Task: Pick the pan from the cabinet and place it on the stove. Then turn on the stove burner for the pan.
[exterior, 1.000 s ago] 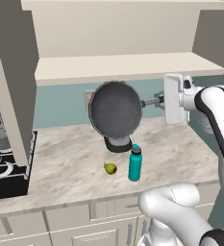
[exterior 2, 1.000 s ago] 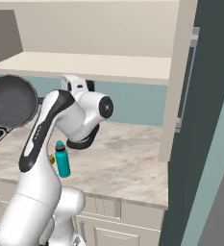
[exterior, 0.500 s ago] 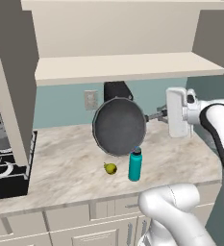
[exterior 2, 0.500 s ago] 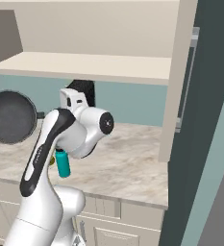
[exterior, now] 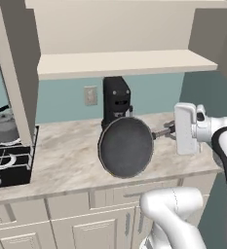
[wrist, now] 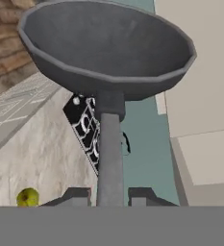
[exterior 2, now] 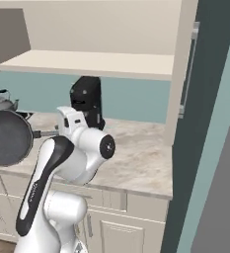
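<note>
The dark grey pan [exterior: 126, 147] hangs tipped on its side in front of the counter, with its open face turned toward the left base view. Its thin handle [exterior: 161, 132] runs right into my gripper [exterior: 172, 131], which is shut on it. From the right base view the pan [exterior 2: 8, 137] is at the far left and the gripper [exterior 2: 57, 132] sits just to its right. In the hand view the fingertips [wrist: 78, 196] clamp the handle [wrist: 110, 153] below the pan's bowl [wrist: 108, 48]. The cabinet [exterior: 124, 63] stands open overhead. The stove [exterior: 8, 160] lies at the left.
A grey kettle [exterior: 3, 125] sits on the stove's back burner. A black coffee machine [exterior: 116, 99] stands against the wall behind the pan. A green fruit [wrist: 28, 197] lies on the counter. The open cabinet door [exterior 2: 185, 74] hangs at the left.
The pan has come down and out from the cabinet toward the counter's front edge, now hiding the teal bottle and the fruit in the left base view. The grip on the handle is unchanged.
</note>
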